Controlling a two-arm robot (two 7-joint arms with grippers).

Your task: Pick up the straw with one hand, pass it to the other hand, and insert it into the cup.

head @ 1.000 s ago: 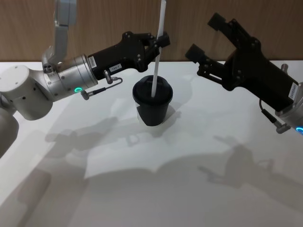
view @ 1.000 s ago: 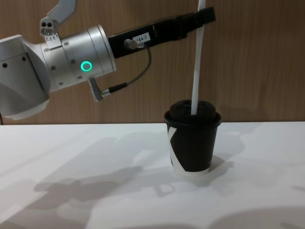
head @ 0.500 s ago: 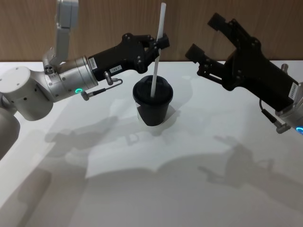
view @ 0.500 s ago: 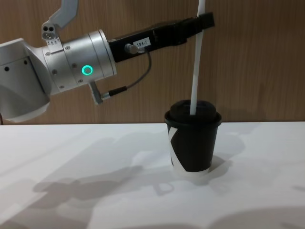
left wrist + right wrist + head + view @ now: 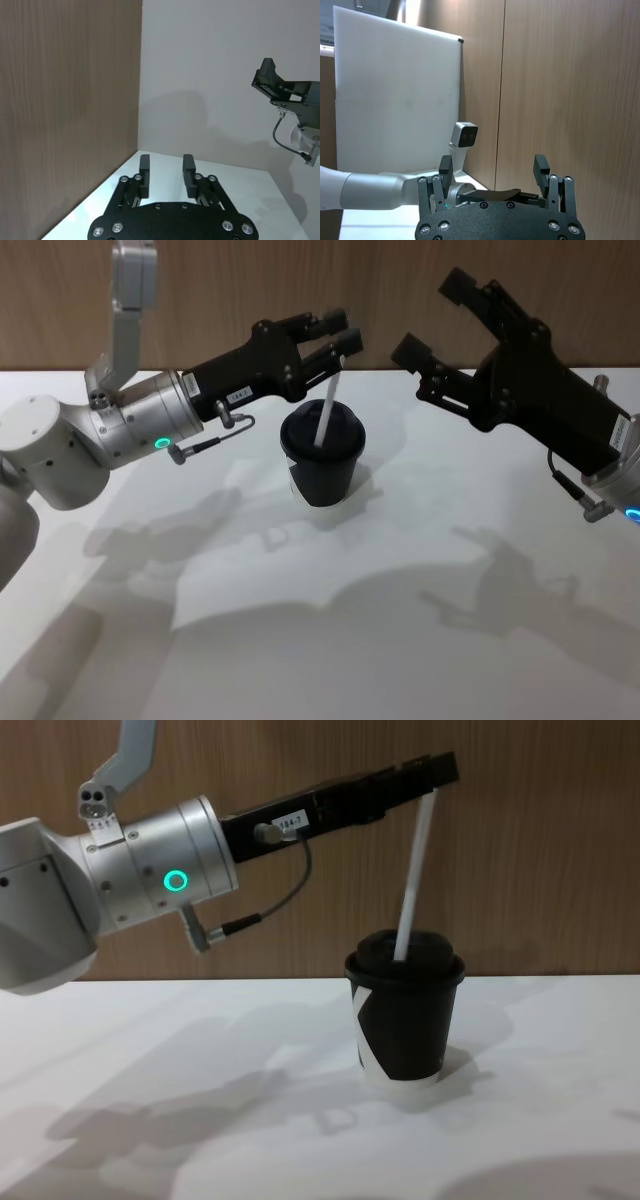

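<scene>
The black cup [image 5: 322, 465] with its domed lid stands on the white table, also seen in the chest view [image 5: 405, 1020]. The white straw [image 5: 326, 408] sits in the lid's hole, leaning slightly, its top just under my left gripper's fingertips [image 5: 411, 880]. My left gripper [image 5: 340, 329] hovers above the cup, open, with nothing between its fingers [image 5: 166, 172]. My right gripper [image 5: 433, 318] is raised to the right of the cup, open and empty [image 5: 493, 172].
The white table [image 5: 400, 590] stretches bare in front of the cup, crossed by arm shadows. A wood-panelled wall [image 5: 400, 265] runs close behind the cup. The left arm's silver body [image 5: 150, 880] reaches in above the table's left half.
My left gripper has opened and let go of the straw. The straw has slid deeper into the cup, so less of it sticks out. The right arm has not moved.
</scene>
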